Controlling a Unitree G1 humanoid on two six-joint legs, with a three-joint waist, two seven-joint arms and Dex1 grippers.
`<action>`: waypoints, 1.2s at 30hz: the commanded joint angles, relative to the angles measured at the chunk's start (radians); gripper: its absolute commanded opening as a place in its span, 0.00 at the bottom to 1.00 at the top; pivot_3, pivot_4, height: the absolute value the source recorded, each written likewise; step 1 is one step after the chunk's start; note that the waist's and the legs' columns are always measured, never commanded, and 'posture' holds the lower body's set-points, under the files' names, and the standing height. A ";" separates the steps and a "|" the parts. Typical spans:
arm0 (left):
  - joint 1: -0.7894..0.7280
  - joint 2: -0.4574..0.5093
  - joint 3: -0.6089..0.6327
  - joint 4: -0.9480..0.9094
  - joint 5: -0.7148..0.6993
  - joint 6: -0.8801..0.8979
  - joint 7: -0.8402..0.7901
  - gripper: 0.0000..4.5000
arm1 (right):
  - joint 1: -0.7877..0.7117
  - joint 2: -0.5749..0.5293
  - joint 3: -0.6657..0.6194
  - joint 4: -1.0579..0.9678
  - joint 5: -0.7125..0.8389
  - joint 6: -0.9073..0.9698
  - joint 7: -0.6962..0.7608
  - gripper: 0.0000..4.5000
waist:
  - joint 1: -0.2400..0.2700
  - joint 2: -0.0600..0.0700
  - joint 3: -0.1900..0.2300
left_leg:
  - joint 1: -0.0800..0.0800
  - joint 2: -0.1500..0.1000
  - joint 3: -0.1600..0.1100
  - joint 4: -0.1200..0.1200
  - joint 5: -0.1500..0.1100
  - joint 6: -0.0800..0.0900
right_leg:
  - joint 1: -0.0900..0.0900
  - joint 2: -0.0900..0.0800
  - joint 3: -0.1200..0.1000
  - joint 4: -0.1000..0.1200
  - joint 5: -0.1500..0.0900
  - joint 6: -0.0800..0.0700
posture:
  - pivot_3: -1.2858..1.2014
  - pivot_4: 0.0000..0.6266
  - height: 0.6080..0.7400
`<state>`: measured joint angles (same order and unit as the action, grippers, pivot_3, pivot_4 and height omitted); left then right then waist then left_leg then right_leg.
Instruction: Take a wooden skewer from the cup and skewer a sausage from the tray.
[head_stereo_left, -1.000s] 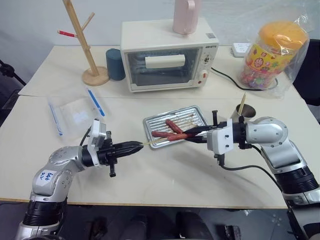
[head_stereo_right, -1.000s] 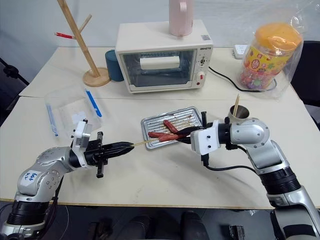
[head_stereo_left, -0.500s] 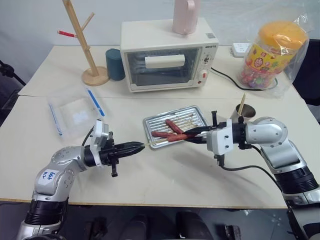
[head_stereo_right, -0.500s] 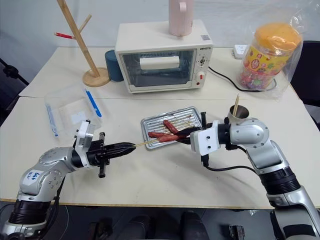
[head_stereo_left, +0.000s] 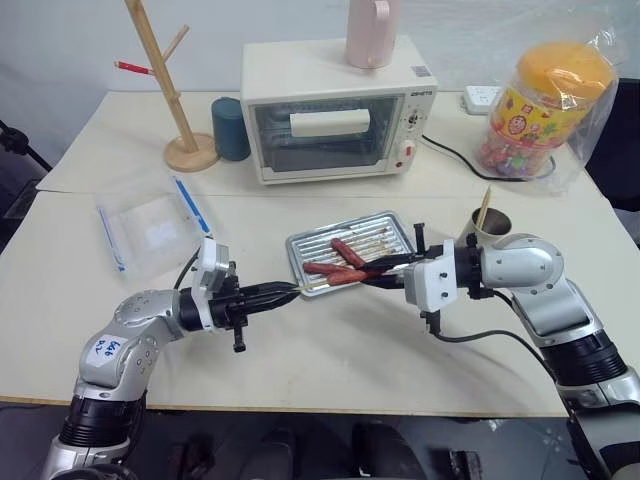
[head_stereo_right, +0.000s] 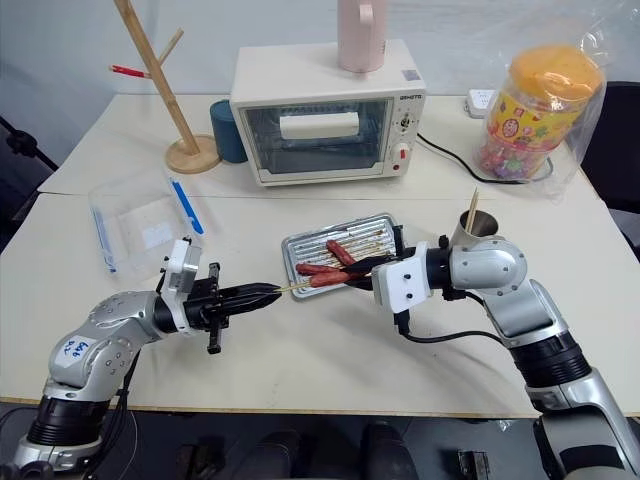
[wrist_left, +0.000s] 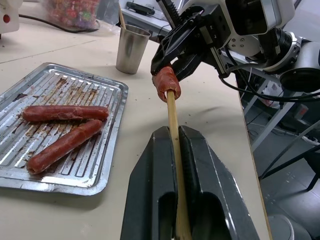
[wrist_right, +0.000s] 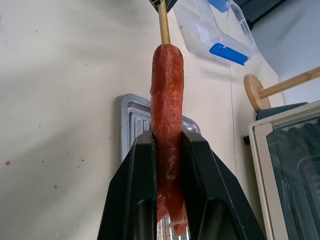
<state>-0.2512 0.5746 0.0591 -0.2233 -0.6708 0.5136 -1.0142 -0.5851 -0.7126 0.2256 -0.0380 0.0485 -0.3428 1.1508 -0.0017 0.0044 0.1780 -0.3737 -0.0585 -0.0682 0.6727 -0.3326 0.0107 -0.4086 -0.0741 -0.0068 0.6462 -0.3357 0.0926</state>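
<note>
**Stick meets sausage over the tray**

The left gripper (wrist_left: 175, 150) has its jaws squeezed tight on the wooden skewer (wrist_left: 173, 120). The right gripper (wrist_right: 167, 150) has its jaws pinched on a sausage (wrist_right: 167, 120), held up just above the front edge of the tray (head_stereo_left: 300, 245). The skewer's tip is poked into the sausage's end. Two more sausages (wrist_left: 65, 113) lie in the tray. The cup (head_stereo_left: 492, 224) stands on the surface (head_stereo_left: 330, 350) to the right of the tray, with another stick in it.

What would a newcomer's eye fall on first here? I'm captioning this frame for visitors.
The two hands meeting over the table's middle: the left hand clamps a wooden skewer whose tip enters the sausage gripped by the right hand. Just behind lies the silver tray with two more sausages, in front of the white toaster oven.
</note>
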 joint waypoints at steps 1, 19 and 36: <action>-0.028 -0.007 -0.002 -0.033 -0.008 -0.009 0.000 0.00 | -0.033 0.016 0.007 -0.044 0.003 0.004 -0.006 0.11 | 0.000 0.000 0.000 | 0.000 0.000 0.000 0.000 0.000 0.000 | 0.000 0.000 0.000 0.000 0.000 0.000 | 0.52 0.24 1.00; -0.043 -0.047 -0.020 0.012 0.024 -0.055 -0.008 0.00 | -0.046 0.058 -0.002 -0.083 0.009 0.076 -0.030 0.26 | 0.000 0.000 0.000 | 0.000 0.000 0.000 0.001 0.000 0.000 | 0.000 0.000 0.000 0.000 0.000 0.000 | 0.52 0.24 1.00; 0.103 -0.081 0.190 0.003 0.022 -0.297 0.076 0.00 | 0.128 0.008 -0.232 -0.174 0.388 0.194 -0.009 0.99 | 0.002 0.000 0.000 | 0.000 0.000 -0.001 0.001 0.000 0.000 | 0.001 0.000 0.000 0.000 0.000 0.000 | 0.52 0.24 1.00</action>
<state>-0.1696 0.4984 0.1811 -0.1836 -0.6401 0.2518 -0.9822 -0.4931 -0.7068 0.0654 -0.1261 0.2854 -0.2015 1.1449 -0.0001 0.0042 0.1780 -0.3739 -0.0583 -0.0688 0.6738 -0.3327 0.0108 -0.4080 -0.0741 -0.0071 0.6461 -0.3357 0.0926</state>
